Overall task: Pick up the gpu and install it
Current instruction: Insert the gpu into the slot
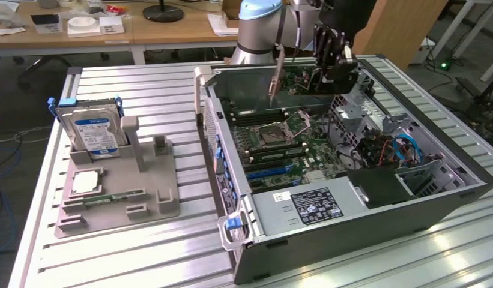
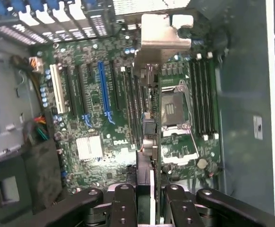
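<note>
Gpu is hanging edge-down over the Dell motherboard inside the open computer case, your fingers pinching its upper edge. Its long axis is running parallel to the expansion slots, between the blue slot and the CPU socket.

The gpu is a flat green circuit card with a silver metal end bracket. It hangs upright on its edge above the motherboard inside the open computer case, not seated in any slot. The gripper clamps one end of it. The bracket end points toward the exterior view's left. From the wrist view the card appears edge-on, a thin strip ending at the bracket.
</note>
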Controlling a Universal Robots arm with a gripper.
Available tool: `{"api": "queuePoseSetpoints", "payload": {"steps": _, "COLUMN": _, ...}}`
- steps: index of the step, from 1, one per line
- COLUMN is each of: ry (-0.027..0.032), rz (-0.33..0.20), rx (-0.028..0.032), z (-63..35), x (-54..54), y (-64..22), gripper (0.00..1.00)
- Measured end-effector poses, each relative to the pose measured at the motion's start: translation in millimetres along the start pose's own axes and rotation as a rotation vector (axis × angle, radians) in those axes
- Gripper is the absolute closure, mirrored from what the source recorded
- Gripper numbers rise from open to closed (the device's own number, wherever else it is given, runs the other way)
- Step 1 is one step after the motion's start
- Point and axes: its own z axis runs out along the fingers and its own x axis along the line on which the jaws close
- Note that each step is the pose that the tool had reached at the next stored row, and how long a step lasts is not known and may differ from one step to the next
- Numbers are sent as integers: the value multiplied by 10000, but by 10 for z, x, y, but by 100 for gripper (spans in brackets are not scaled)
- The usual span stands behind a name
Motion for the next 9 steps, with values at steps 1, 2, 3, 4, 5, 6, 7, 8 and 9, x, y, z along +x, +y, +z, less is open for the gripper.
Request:
{"api": "queuePoseSetpoints", "payload": {"steps": 1, "ry": -7, "rz": -178, "rx": -7, "z": 2, "x": 0, "y": 0, "gripper": 72}}
{"api": "queuePoseSetpoints", "payload": {"steps": 2, "ry": -17, "rz": -290, "rx": -11, "z": 3, "x": 0, "y": -3, "gripper": 72}}
{"api": "queuePoseSetpoints", "payload": {"steps": 3, "ry": -30, "rz": -393, "rx": -15, "z": 16, "x": 0, "y": -4, "gripper": 72}}
{"api": "queuePoseSetpoints", "payload": {"steps": 4, "ry": -32, "rz": -441, "rx": -17, "z": 34, "x": 1, "y": -3, "gripper": 72}}
{"api": "queuePoseSetpoints", "payload": {"steps": 5, "ry": -32, "rz": -445, "rx": -18, "z": 52, "x": 2, "y": -2, "gripper": 72}}
{"api": "queuePoseSetpoints", "payload": {"steps": 6, "ry": -32, "rz": -447, "rx": -18, "z": 70, "x": 6, "y": -1, "gripper": 72}}
{"api": "queuePoseSetpoints", "payload": {"steps": 7, "ry": -33, "rz": -454, "rx": -18, "z": 88, "x": 9, "y": 6, "gripper": 72}}
{"api": "queuePoseSetpoints", "payload": {"steps": 8, "ry": -35, "rz": -479, "rx": -20, "z": 106, "x": 11, "y": 17, "gripper": 72}}
{"api": "queuePoseSetpoints", "payload": {"steps": 9, "ry": -36, "rz": -510, "rx": -19, "z": 124, "x": 14, "y": 25, "gripper": 72}}
